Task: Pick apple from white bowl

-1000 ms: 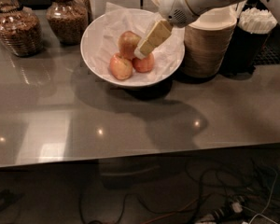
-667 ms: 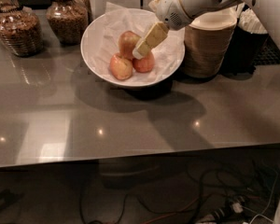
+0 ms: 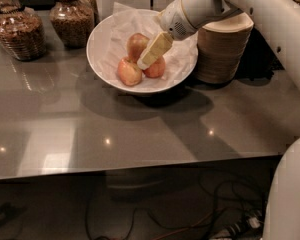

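Observation:
The white bowl (image 3: 102, 51), lined with crumpled white paper, stands at the back middle of the grey table (image 3: 140, 134). It holds three apples. The apple (image 3: 135, 44), the largest, dull red with a yellow-green blush, lies at the back. Two smaller pinker apples lie in front of it, one to the left (image 3: 128, 72) and one to the right (image 3: 156, 69). My gripper (image 3: 145, 61), cream-coloured, reaches down from the upper right into the bowl. Its tip is among the apples, right beside the large apple and over the right small one.
A stack of tan paper bowls (image 3: 222, 51) stands just right of the white bowl, under my arm (image 3: 200, 6). Two glass jars with brown contents stand at the back left (image 3: 17, 31) (image 3: 72, 16). Cables (image 3: 230, 224) lie on the floor below the table's front edge.
My gripper has moved a little down and to the left, deeper into the bowl and closer to the apples. The apples and the bowl have not moved.

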Available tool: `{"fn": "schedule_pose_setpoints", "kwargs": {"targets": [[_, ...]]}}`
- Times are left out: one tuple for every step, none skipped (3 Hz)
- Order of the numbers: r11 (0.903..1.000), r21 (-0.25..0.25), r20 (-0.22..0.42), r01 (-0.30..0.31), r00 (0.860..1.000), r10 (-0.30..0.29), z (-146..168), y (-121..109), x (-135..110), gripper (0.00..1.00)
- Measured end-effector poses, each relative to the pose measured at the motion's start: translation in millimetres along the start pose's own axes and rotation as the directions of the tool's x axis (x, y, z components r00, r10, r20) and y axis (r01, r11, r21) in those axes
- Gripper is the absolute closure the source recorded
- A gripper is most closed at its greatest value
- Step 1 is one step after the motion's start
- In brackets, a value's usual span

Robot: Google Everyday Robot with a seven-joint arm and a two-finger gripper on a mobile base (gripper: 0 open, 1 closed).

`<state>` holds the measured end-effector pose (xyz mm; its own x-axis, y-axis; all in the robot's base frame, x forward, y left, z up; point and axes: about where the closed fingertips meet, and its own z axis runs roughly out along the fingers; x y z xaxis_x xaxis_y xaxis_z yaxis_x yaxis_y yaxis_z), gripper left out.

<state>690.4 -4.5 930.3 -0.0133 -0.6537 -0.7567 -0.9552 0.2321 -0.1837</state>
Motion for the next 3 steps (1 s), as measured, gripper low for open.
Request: {"fn": "schedule_pose_setpoints", "kwargs": {"targets": [[0.9992, -0.039, -0.013, -0.008, 1.000, 0.007, 15, 5, 6, 0.00], [0.9979, -0.064, -0.021, -0.010, 1.000, 0.009, 25, 9, 7, 0.00], [0.9978, -0.065, -0.021, -0.010, 1.000, 0.008, 26, 9, 7, 0.19]]}}
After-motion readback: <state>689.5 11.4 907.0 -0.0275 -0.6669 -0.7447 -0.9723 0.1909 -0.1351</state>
